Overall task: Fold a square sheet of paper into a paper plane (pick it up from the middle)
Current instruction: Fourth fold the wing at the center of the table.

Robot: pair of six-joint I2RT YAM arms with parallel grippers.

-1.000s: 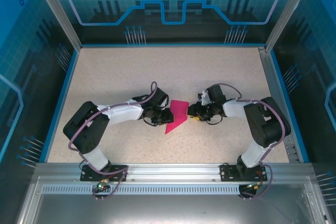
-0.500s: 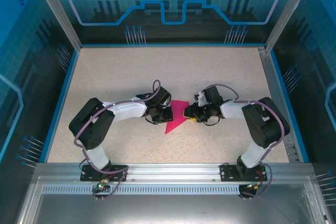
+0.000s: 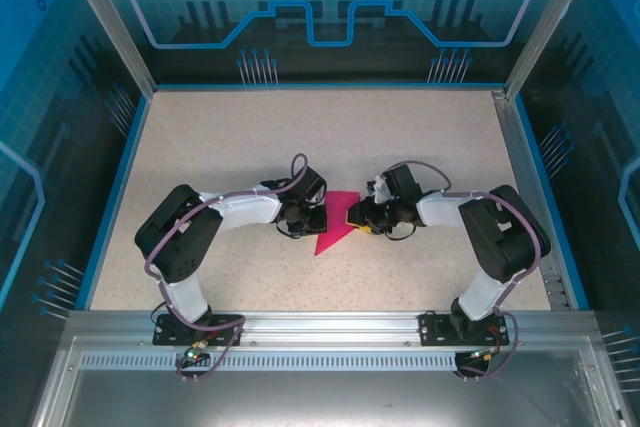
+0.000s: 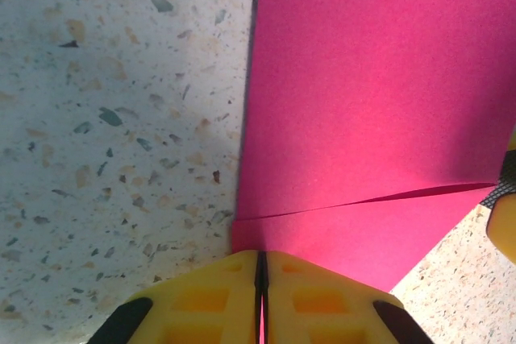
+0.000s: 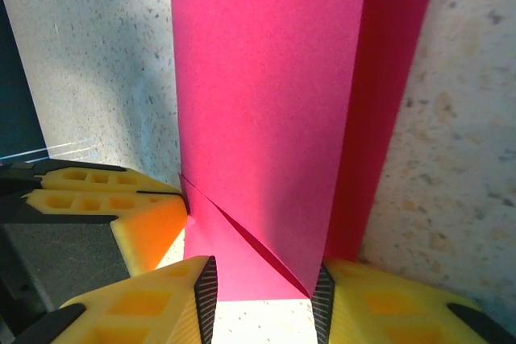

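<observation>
A: Where was the paper plane (image 3: 336,224)?
B: Flat at mid-table (image 3: 420,137), between the arms. Left gripper (image 3: 319,219) was clamped tight on its left edge, probably anchoring it for a crease. Right gripper (image 3: 357,217) was half open, pads straddling the folded end, no firm pinch visible.
A: Versus a second back?
B: Left jaws had closed further and the right had crept inward. Paper hadn't moved.

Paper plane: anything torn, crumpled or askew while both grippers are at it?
Nothing stands out. The paper plane lies flat on the table between the arms, its creases sharp, with no tear or crumple visible. The left gripper is shut on one edge; the right gripper has its jaws apart around the opposite end.
</observation>
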